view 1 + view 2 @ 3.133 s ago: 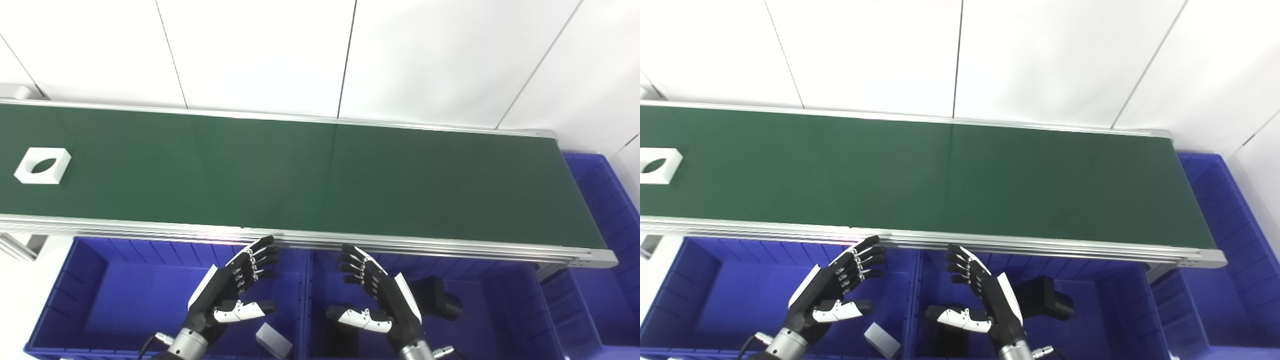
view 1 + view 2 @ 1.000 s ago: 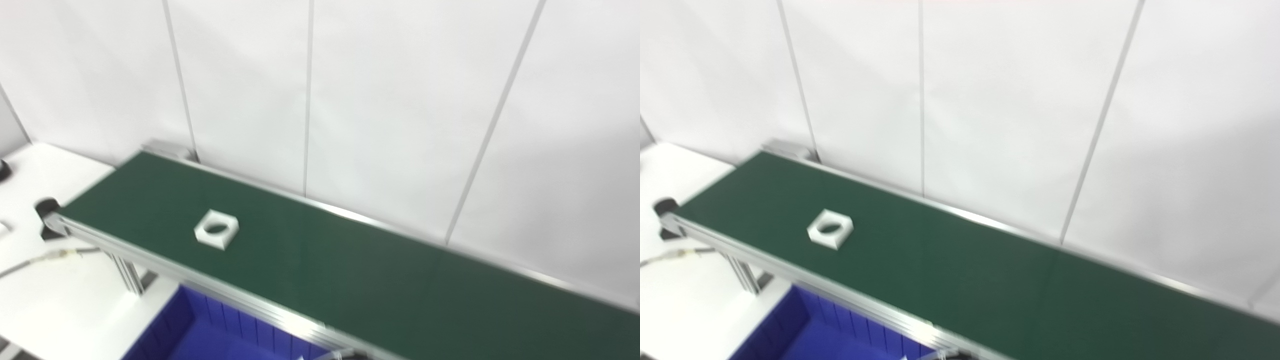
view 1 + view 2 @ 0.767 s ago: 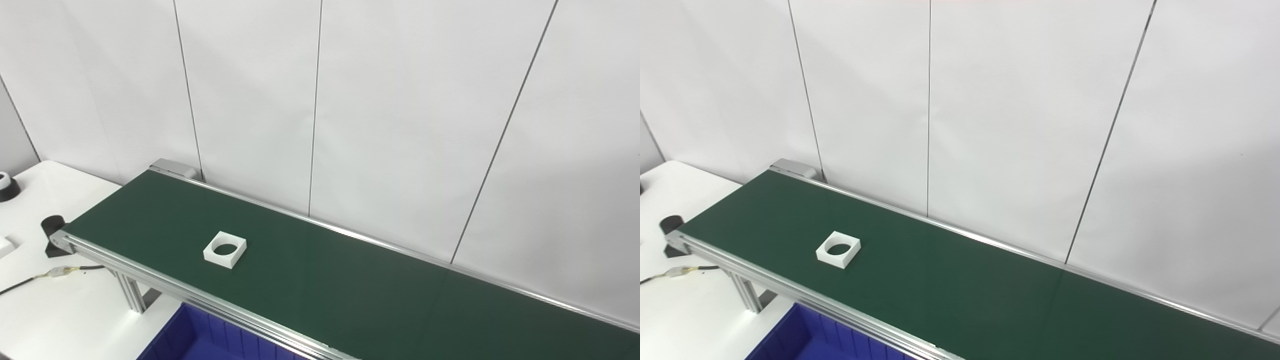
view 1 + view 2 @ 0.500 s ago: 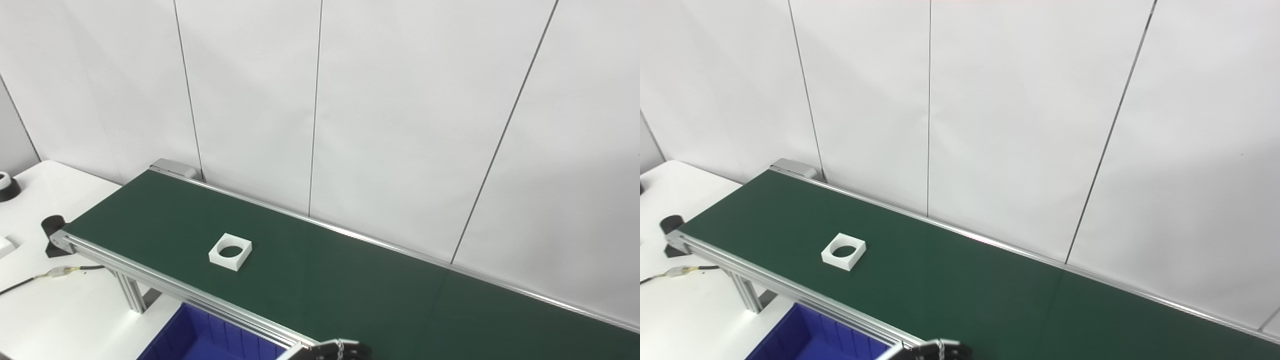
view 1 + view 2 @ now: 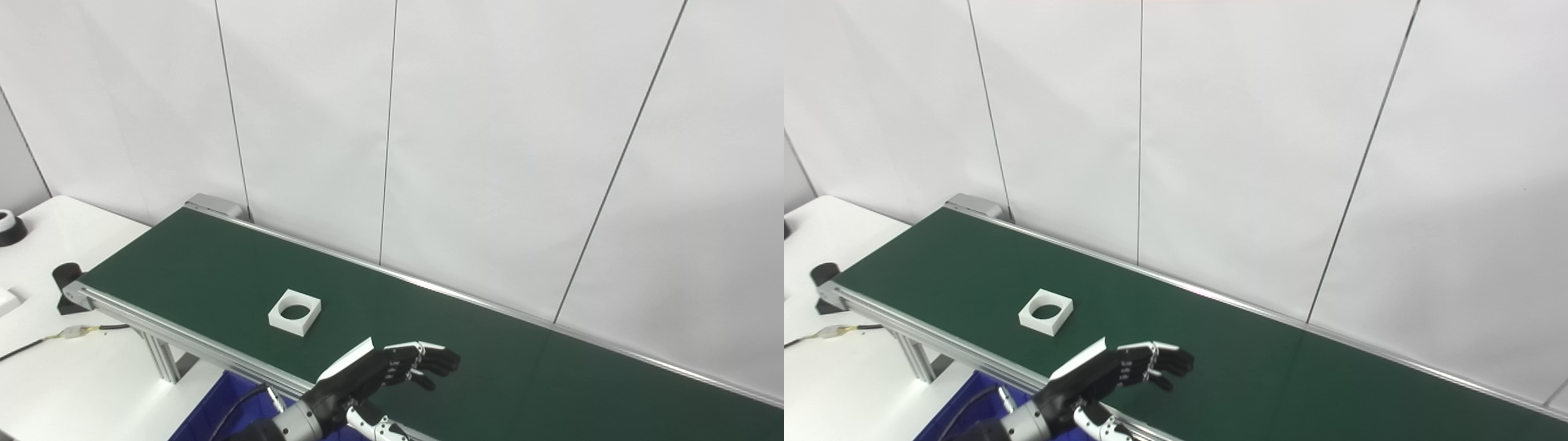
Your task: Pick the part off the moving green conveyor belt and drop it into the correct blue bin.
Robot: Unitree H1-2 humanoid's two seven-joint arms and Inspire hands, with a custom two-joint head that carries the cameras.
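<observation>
I have the left hand out over the near part of the belt, palm down, holding nothing; its fingers are stretched forward and only loosely spread. The right hand is out of both views, so I cannot say how it stands.

The part lies flat on the belt, up-belt of my hand and apart from it, roughly mid-width. It is a white square block with a round hole through its middle, sitting squarely with its sides roughly in line with the belt.

I judge it a light, rigid piece, probably plastic, though the views are too coarse to be sure of the material. It should neither bend nor crush, and its smooth faces may be somewhat slippery against the fingers. The flat outer sides offer the best hold: thumb on one side, fingers on the opposite one, squeezing across the square. Hooking a finger into the hole is another option, but I think it riskier on a moving belt. Because the block is low, my fingertips would need to come right down to the belt surface to catch the sides.

A corner of a blue bin shows below the belt's near rail, beside my forearm. A white bench with a cable on it stands off the belt's end.
</observation>
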